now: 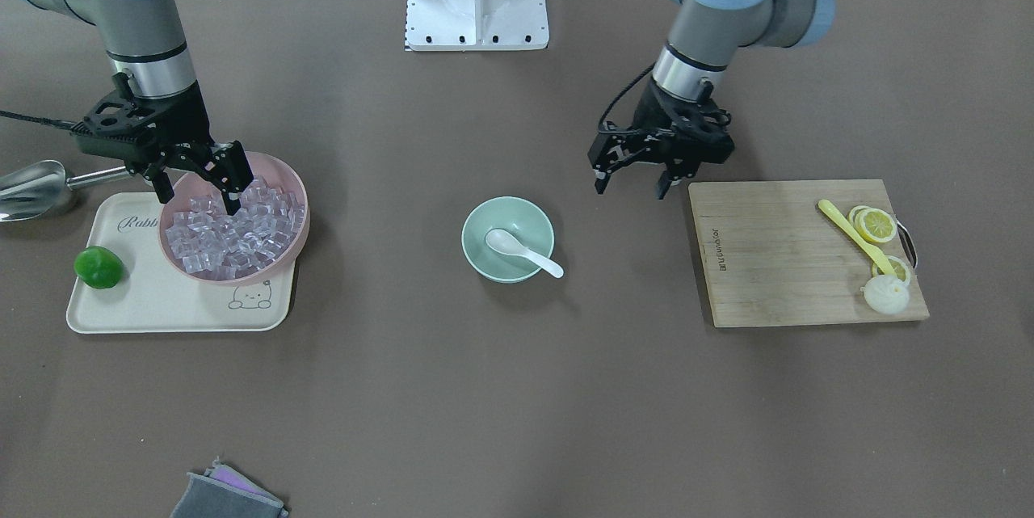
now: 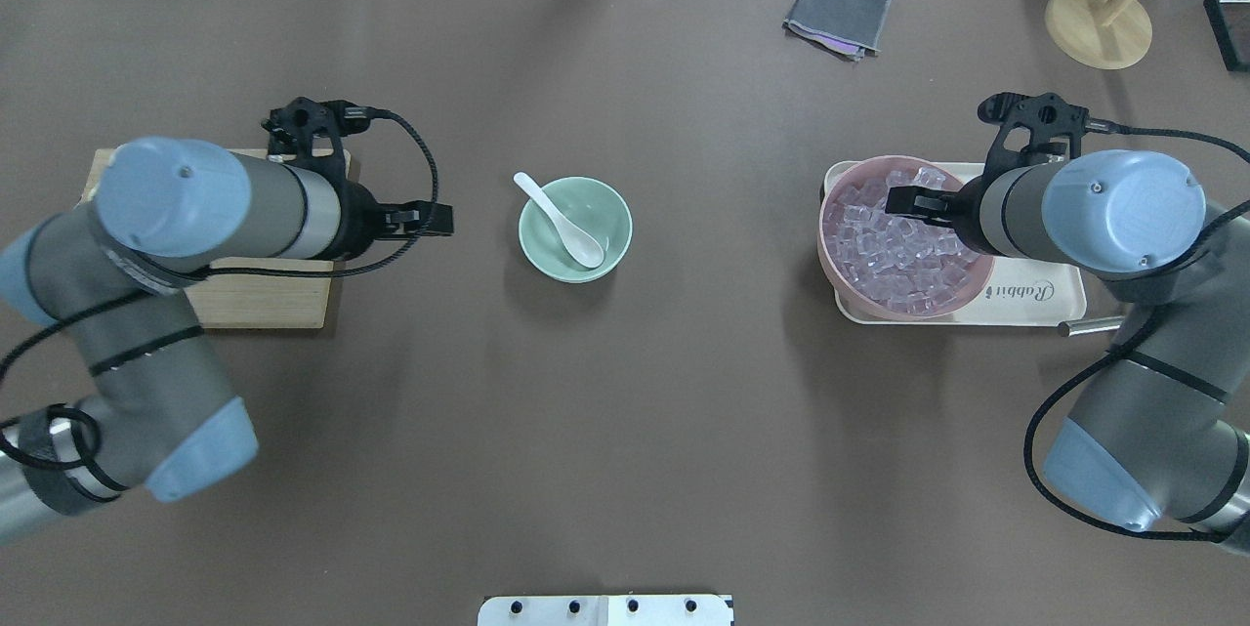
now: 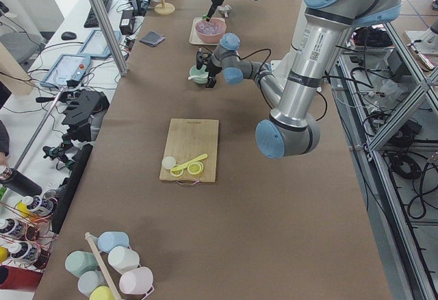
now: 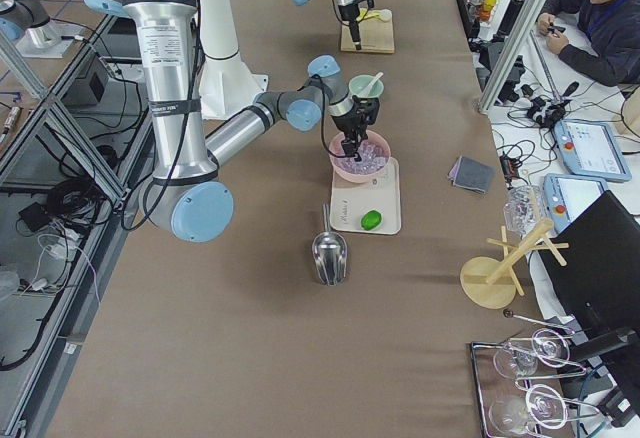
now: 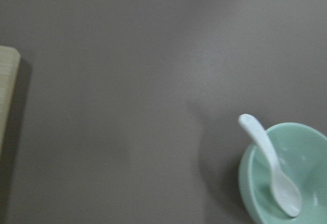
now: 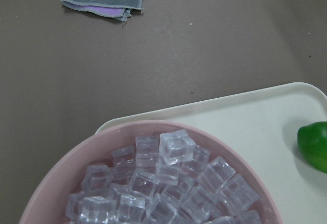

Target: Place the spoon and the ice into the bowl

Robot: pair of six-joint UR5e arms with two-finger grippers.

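The white spoon [image 1: 521, 251] lies in the mint-green bowl [image 1: 525, 219] at the table's middle, scoop inside and handle over the rim. Both also show in the overhead view, spoon [image 2: 562, 221] and bowl [image 2: 601, 206], and in the left wrist view, spoon [image 5: 271, 168] and bowl [image 5: 306, 152]. Many clear ice cubes [image 1: 234, 239] fill a pink bowl [image 1: 283, 170]; the right wrist view shows them close [image 6: 176, 147]. My right gripper [image 1: 199, 196] is open with its fingertips above the ice. My left gripper [image 1: 632, 185] is open and empty, between the green bowl and the cutting board.
The pink bowl stands on a cream tray [image 1: 161, 300] with a green lime [image 1: 98, 267]. A metal scoop [image 1: 32, 188] lies beside the tray. A wooden cutting board [image 1: 775, 259] holds a yellow spoon [image 1: 856, 235] and lemon slices [image 1: 876, 225]. A grey cloth [image 1: 226, 494] lies at the table's edge.
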